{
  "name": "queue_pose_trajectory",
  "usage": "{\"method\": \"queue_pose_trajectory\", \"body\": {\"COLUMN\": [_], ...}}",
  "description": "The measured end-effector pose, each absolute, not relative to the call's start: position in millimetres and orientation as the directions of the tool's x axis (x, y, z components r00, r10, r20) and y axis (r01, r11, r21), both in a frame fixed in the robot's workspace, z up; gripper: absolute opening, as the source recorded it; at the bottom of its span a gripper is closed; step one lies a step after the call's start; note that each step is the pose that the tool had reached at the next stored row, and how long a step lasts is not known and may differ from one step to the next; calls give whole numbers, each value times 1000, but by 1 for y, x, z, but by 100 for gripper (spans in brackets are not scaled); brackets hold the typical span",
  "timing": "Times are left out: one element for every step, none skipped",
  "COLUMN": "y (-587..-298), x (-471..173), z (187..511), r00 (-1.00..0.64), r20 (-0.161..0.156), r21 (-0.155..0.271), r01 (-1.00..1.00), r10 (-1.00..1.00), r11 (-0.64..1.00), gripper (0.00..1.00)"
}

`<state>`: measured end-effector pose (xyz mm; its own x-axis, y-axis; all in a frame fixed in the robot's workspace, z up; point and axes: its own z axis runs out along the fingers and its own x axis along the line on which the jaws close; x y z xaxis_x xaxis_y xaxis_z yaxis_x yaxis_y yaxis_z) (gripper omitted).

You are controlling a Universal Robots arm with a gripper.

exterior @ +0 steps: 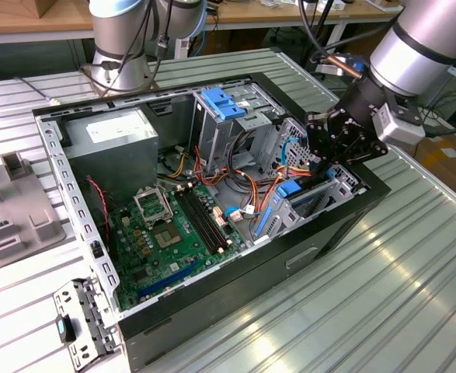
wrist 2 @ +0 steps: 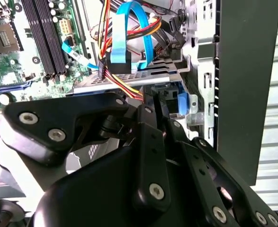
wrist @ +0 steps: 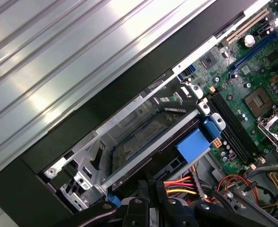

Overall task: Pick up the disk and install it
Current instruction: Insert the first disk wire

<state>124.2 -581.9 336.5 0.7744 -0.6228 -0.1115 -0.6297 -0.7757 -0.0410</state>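
The gripper (exterior: 330, 159) reaches into the computer case (exterior: 235, 268) at the drive bay (wrist: 143, 142); its fingers are almost closed, and no writing is readable.

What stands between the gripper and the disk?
Nothing visible does. The gripper sits right at the blue edge of the disk. Red and yellow wires run close beside the gripper, not between the two.

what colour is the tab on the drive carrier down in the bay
Blue. The tab shows best in the first wrist view, on the carrier in the metal bay.
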Motion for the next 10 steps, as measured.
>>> {"method": "queue_pose_trajectory", "body": {"y": [-582,-582,-582,-582,-582,-582,-582,-582,-582,-582], "x": [124,124,124,123,123,123,123,123,123,123], "z": [336,335,334,334,334,333,333,333,333,333], "r00": [774,774,774,774,774,773,771,764,757,752], "r20": [-112,-112,-112,-112,-112,-111,-111,-111,-111,-111], "r21": [-41,-41,-42,-42,-41,-41,-40,-40,-40,-40], "r01": [-630,-630,-630,-630,-631,-631,-634,-643,-650,-657], "r10": [-623,-623,-623,-623,-624,-624,-627,-636,-644,-650], "r11": [-776,-775,-775,-775,-775,-774,-772,-765,-758,-753], "gripper": [17,17,17,17,17,17,17,17,17,17]}}
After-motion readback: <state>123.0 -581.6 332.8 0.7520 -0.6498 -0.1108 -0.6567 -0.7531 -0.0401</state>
